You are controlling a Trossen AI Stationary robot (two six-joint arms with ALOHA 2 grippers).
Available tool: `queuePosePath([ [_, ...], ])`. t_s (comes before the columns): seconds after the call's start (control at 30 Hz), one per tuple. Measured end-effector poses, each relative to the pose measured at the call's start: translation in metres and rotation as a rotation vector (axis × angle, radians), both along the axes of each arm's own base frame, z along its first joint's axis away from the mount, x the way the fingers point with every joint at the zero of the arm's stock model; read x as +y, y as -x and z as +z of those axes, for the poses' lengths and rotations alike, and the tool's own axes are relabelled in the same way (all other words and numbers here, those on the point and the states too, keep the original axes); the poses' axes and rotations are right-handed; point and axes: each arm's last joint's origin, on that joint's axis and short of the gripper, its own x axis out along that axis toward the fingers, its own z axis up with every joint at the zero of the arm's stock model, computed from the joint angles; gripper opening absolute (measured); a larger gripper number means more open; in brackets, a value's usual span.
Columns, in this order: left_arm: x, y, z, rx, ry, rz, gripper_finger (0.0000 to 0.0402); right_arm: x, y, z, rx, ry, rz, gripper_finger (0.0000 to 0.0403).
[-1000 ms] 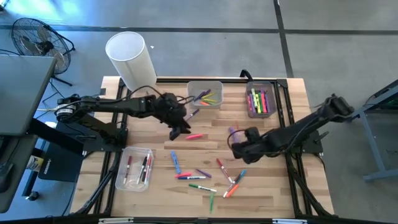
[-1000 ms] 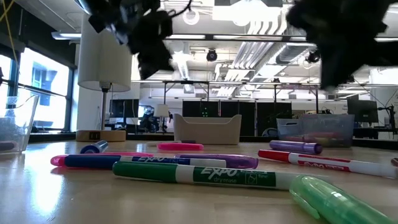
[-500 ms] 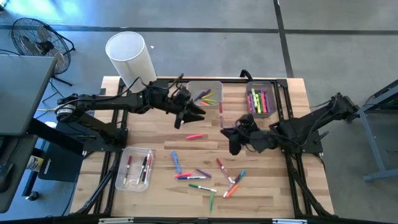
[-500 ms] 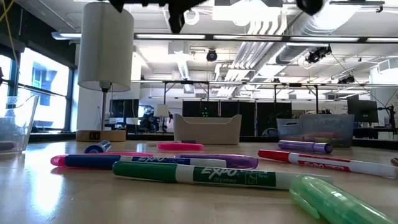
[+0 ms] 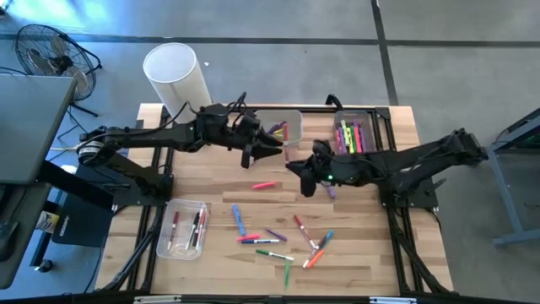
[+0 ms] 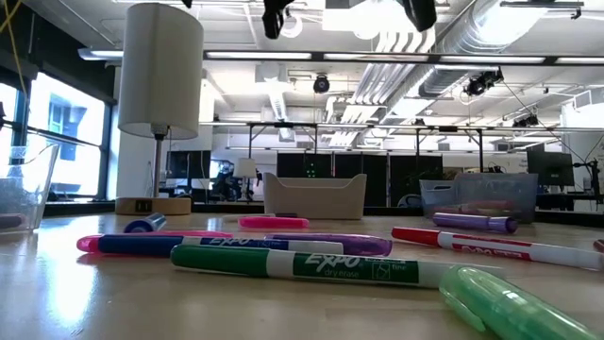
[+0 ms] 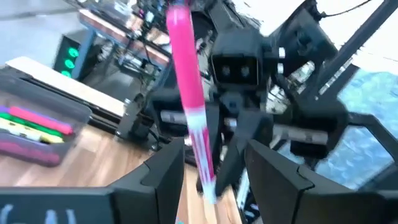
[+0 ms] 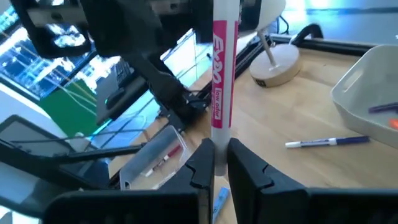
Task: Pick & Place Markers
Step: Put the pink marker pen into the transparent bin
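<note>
Markers (image 5: 274, 241) lie scattered on the near half of the table (image 5: 211, 190) in front of you: in the low view a green one (image 6: 293, 264) is closest, with a pink one (image 6: 151, 243) and a purple one (image 6: 330, 244) just behind it. They are light, stiff and smooth-barrelled, so expect them to roll or pivot if pinched near a tip; take each across the middle of the barrel, jaws square to its length.

Further in, both arms are raised above the table's middle. Your left gripper (image 5: 268, 145) is part open around a marker (image 7: 189, 93), which stands up between the fingers (image 7: 165, 171) with most of its length above them. Your right gripper (image 5: 297, 169) is pinched shut on the same marker, white-barrelled with a red label (image 8: 222, 81), held upright by its lower end. Held that low, it could swing in the grip during a fast move.

The 2 grippers sit close together, so move 1 at a time. A loose pink marker (image 5: 264, 185) lies on the wood just below them.

Beyond, 2 clear bins stand along the far edge: the middle bin (image 5: 278, 127) is near your left gripper, and the right bin (image 5: 353, 137) already holds several markers. A third bin (image 5: 181, 228) sits at the near left. The white cylinder (image 5: 176, 80) at the far left corner narrows the left arm's room. Bin walls are the edges to clear.
</note>
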Motion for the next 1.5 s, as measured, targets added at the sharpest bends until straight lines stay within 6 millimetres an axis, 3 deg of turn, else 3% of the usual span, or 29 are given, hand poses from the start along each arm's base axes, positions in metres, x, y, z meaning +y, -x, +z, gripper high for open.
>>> queuePosePath([
  [0.27,0.003,-0.004,-0.003,0.003,-0.007,0.078,0.0166,-0.009,-0.016,-0.011,0.02,-0.016,0.073,0.0023],
  [0.53,0.003,-0.005,-0.006,0.019,-0.007,0.085,0.0157,-0.014,-0.018,-0.013,0.026,-0.012,0.052,0.0025],
  [0.87,0.003,-0.005,-0.006,0.023,0.0,0.083,0.0033,-0.015,-0.017,-0.013,0.035,0.024,0.023,0.0029],
  [1.1,0.003,-0.005,-0.009,0.046,0.004,0.079,0.0043,-0.016,-0.017,-0.012,0.033,0.052,-0.013,0.0086],
  [1.27,0.005,-0.002,-0.019,0.17,0.015,0.106,0.0037,-0.018,-0.013,-0.008,0.034,0.08,0.006,0.0145],
  [1.5,0.002,0.042,-0.028,0.516,0.093,0.187,0.0041,-0.024,0.01,-0.006,0.166,0.094,0.006,0.0184],
])
